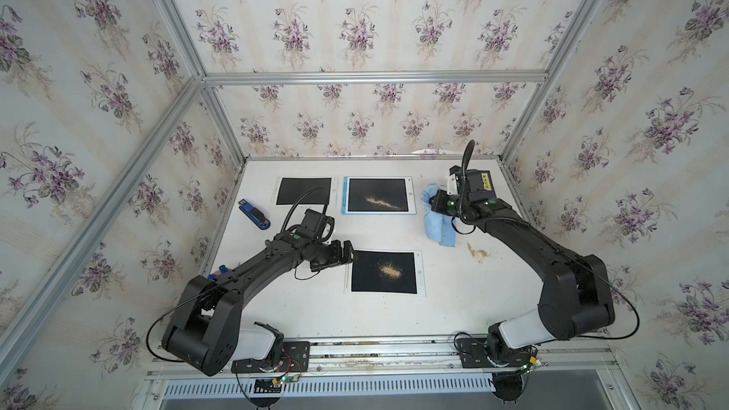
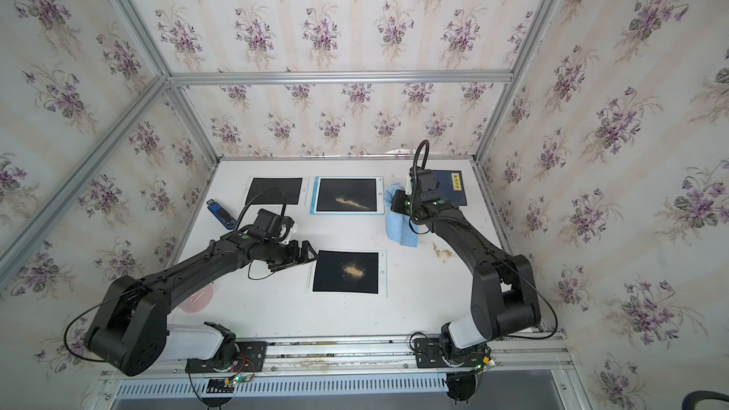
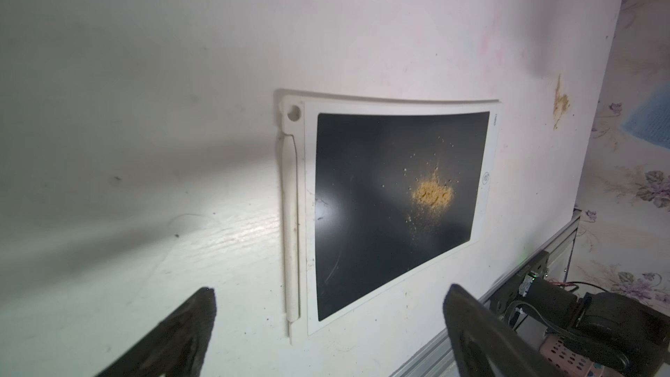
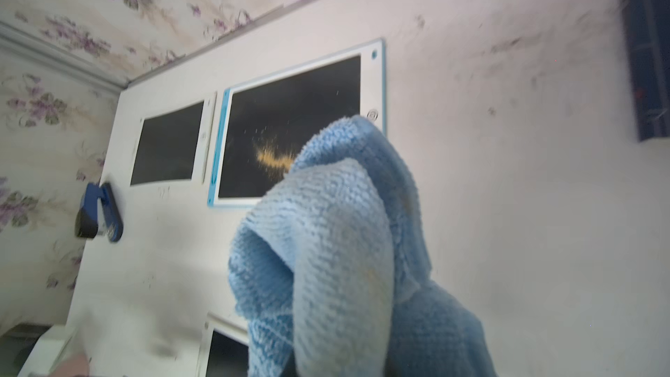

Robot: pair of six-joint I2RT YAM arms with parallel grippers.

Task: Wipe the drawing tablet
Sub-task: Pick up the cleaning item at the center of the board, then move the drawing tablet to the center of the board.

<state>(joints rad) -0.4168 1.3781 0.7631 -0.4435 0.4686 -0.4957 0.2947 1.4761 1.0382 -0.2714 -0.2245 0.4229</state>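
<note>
Right in the wrist cam's face is the blue microfibre cloth (image 4: 326, 248), bunched up and hanging from your right hand (image 1: 433, 202), which is clamped shut on it. It's soft, limp and weighs next to nothing, so it'll flop and fold under itself. I'd say you want a fat wad under the fingers, not a trailing corner dragging through the mess. Just beside it, on the far side of the worktop (image 1: 394, 321), sits the blue-framed drawing tablet (image 1: 378, 195) with a streak of tan powder (image 1: 380, 202) on its screen. A white-framed drawing tablet (image 1: 384, 272) nearer the arm bases has its own pile. Your left hand (image 1: 349, 256) hovers at its edge, jaws wide apart, holding nothing. Both tablets look thin, stiff, light and slick on top, so I'd guess they skate when pushed. Pin one by the frame, not the screen, and mind the stylus (image 3: 290, 226) clipped into the white one's side. Powder's loose, so a fast swipe probably scatters it. Third tablet (image 1: 303, 190) at far left looks clean, and the blue stapler (image 1: 254, 214) is well clear.
</note>
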